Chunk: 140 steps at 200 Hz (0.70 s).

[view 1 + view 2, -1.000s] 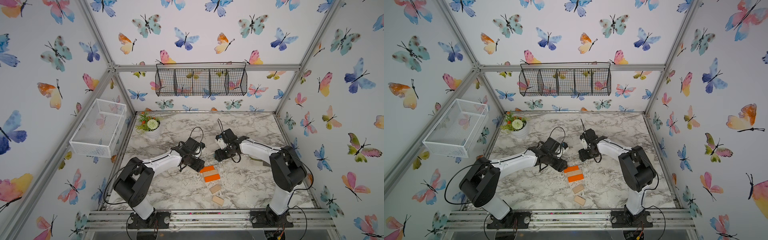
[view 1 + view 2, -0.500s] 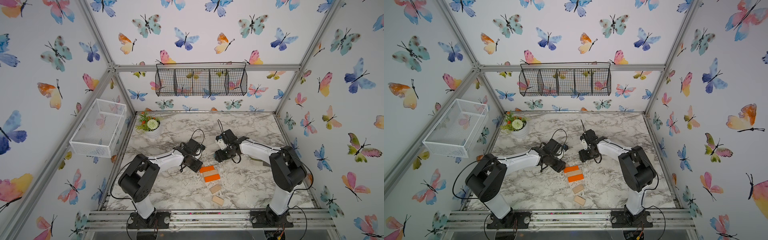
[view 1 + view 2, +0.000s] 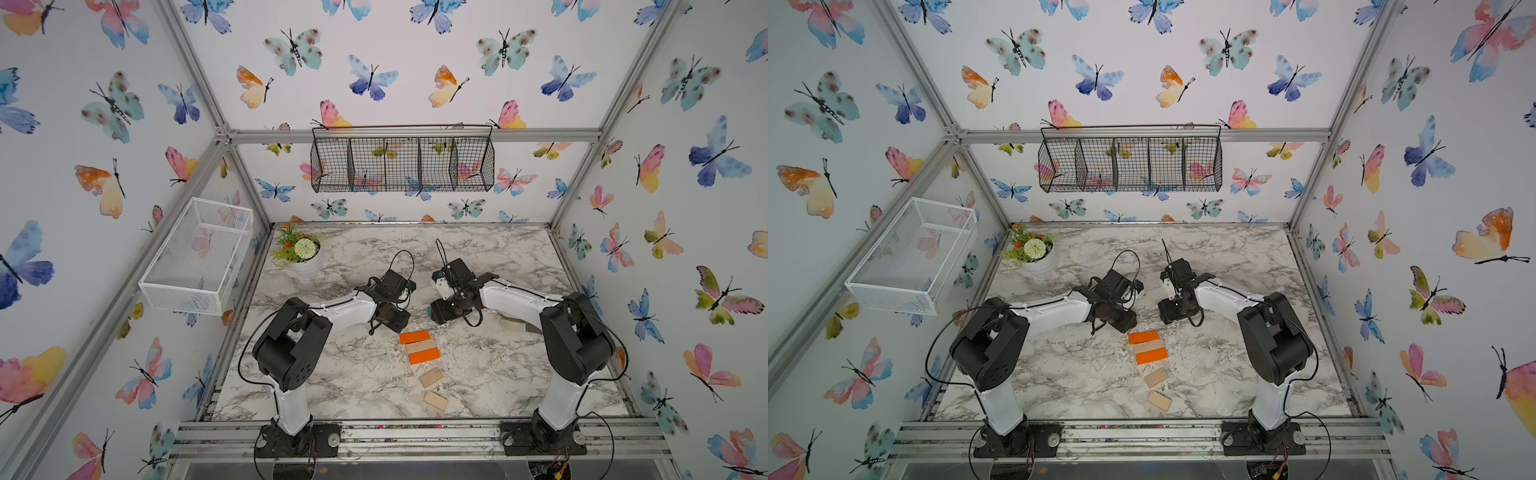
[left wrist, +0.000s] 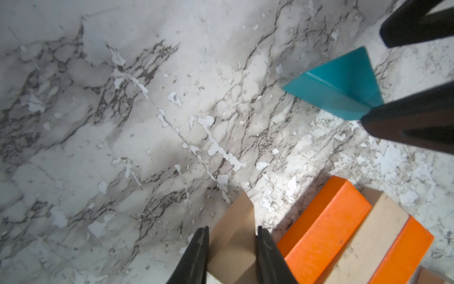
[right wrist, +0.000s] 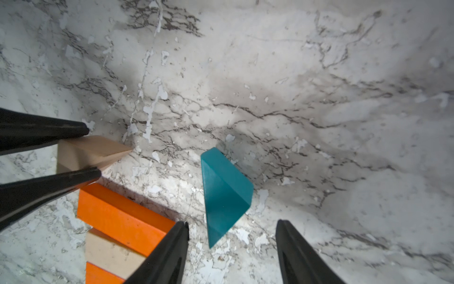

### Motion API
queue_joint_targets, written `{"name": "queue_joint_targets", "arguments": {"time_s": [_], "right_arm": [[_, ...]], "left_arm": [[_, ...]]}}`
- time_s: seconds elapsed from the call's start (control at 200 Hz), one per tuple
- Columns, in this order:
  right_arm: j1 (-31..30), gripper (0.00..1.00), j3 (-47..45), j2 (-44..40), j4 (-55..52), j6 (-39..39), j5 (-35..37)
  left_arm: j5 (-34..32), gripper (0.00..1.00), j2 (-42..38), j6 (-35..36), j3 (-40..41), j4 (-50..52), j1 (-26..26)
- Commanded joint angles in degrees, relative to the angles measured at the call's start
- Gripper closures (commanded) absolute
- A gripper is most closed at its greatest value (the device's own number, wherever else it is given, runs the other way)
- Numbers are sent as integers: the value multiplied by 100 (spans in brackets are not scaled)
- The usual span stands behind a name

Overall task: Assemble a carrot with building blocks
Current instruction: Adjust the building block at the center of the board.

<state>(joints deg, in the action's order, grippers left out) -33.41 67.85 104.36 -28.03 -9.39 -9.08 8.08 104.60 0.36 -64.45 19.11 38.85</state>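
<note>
The left claw is clenched on the wooden triangle. One finger presses each flat side, and the piece is down at the marble counter. Just beside this claw, on the side nearer the arm bases, the carrot begins. It is an orange bar, a wooden bar and a second orange bar lying edge to edge. A thin strip of counter shows between the held triangle and the first orange bar.

The right claw is released, with its jaws spread wide, and it faces the left claw at close range. The teal triangle rests on the counter at this claw's fingertips, partly inside the gap between them. I cannot tell whether either finger touches it.

Two small wooden blocks lie past the far end of the row from both claws, each set a little askew and apart from its neighbour.
</note>
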Motion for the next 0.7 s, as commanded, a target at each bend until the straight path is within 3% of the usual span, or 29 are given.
{"name": "queue_joint_targets", "arguments": {"time_s": [0.0,0.275,0.35,0.696], "right_arm": [[27,38,-71,-170,-128,-10,3],[27,39,-95,-218,-124,-63,-30],[27,41,-84,-214,-122,-85,-87],[26,39,45,-34,-176,-282,42]], "left_arm": [[13,74,272,-276,-157,81,-9],[-106,91,663,-597,-649,377,-240],[-211,100,801,-706,-878,562,-326],[-69,100,877,-1472,-1166,1120,-708]]}}
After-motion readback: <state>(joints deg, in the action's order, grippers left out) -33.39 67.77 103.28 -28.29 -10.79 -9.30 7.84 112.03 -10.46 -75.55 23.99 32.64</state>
